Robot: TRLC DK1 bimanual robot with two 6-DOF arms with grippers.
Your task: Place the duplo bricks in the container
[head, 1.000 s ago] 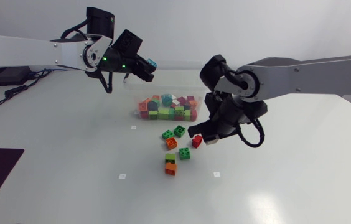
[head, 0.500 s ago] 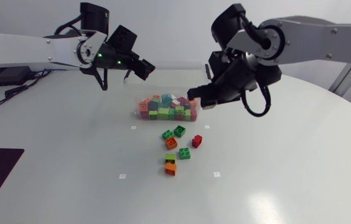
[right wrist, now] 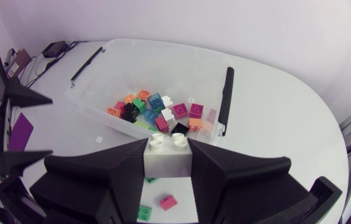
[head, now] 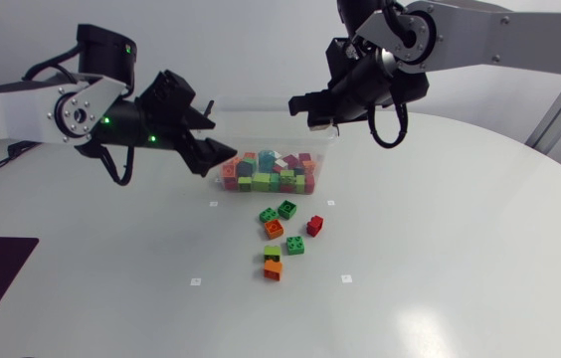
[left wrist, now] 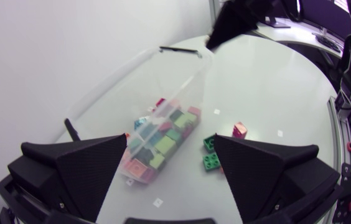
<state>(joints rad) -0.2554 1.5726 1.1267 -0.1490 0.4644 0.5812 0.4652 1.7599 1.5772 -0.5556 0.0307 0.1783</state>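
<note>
Clear plastic container [head: 261, 142] sits near the middle of the tabletop [head: 460, 268]. It is partly filled with mixed bricks [head: 271, 174]: orange, green, magenta, teal, black. We note a black clip handle [right wrist: 227, 99] at each end in the right wrist view.

Right hand [right wrist: 168, 148]: pinching a white brick [right wrist: 168, 163] from two sides. The studs point ahead toward the container, clear of the fingers [right wrist: 231, 177]. In the head view this hand [head: 312, 107] hangs in the air at the container's right end, and its arm enters from the right.

Left hand [left wrist: 169, 142]: spread wide, nothing between its fingers. Through the gap we see the container ahead of it and below. In the head view it [head: 213, 144] is just beside the container's left end, fingers pointing at it. We cannot tell whether it touches the wall.

Loose on the tabletop, in front of the container:
- two green bricks [head: 278, 211] side by side
- orange brick [head: 274, 228] touching them on the near side
- red brick [head: 314, 225] apart to the right, tilted
- single green brick [head: 295, 245] between the red brick and the stack
- green-on-orange stack [head: 273, 265] farthest from the container
</note>
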